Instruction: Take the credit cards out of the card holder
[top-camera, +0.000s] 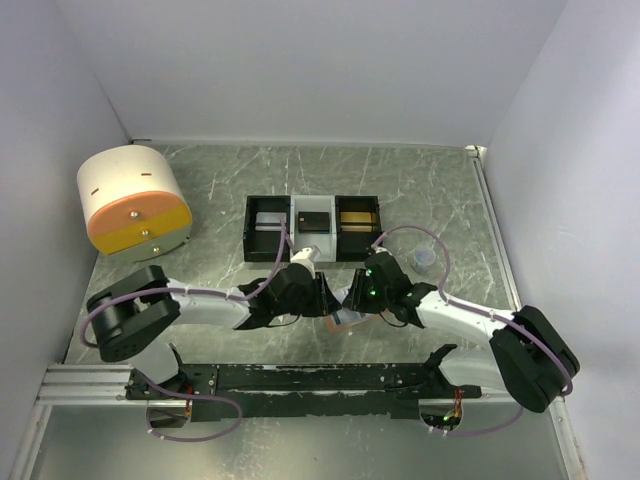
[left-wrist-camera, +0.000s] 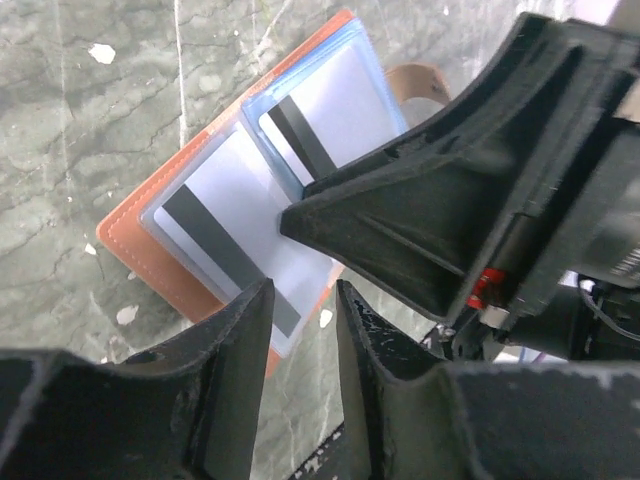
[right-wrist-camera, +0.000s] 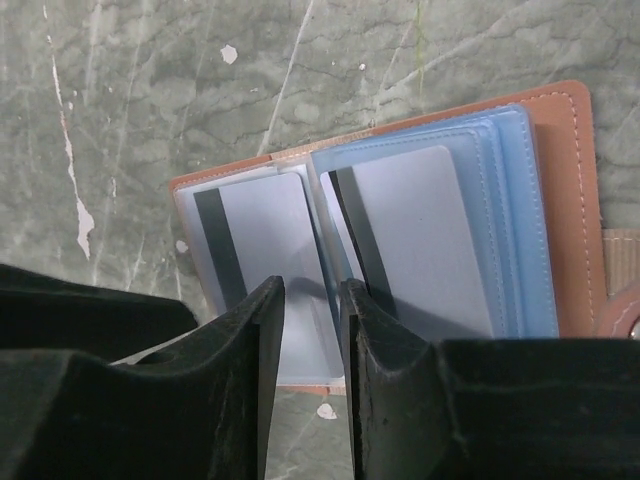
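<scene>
The card holder (top-camera: 348, 321) lies open on the marbled table, salmon-orange outside (right-wrist-camera: 570, 200) with light blue sleeves. Two white credit cards with black stripes sit in the facing sleeves (right-wrist-camera: 265, 230) (right-wrist-camera: 425, 235); the left wrist view shows them too (left-wrist-camera: 235, 215) (left-wrist-camera: 345, 95). My left gripper (left-wrist-camera: 303, 290) hangs over the holder's near edge, jaws slightly apart with table, sleeve and the end of a card showing between them. My right gripper (right-wrist-camera: 312, 285) stands over the middle fold, jaws narrowly apart, nothing clamped. In the top view both grippers (top-camera: 325, 297) (top-camera: 352, 295) meet tip to tip above the holder.
A black-and-white three-compartment tray (top-camera: 249, 228) stands just behind the grippers. A white-and-orange drum-shaped box (top-camera: 135, 200) sits at the back left. A small clear cup (top-camera: 425, 258) is to the right. A black rail (top-camera: 300, 378) runs along the near edge; walls enclose the table.
</scene>
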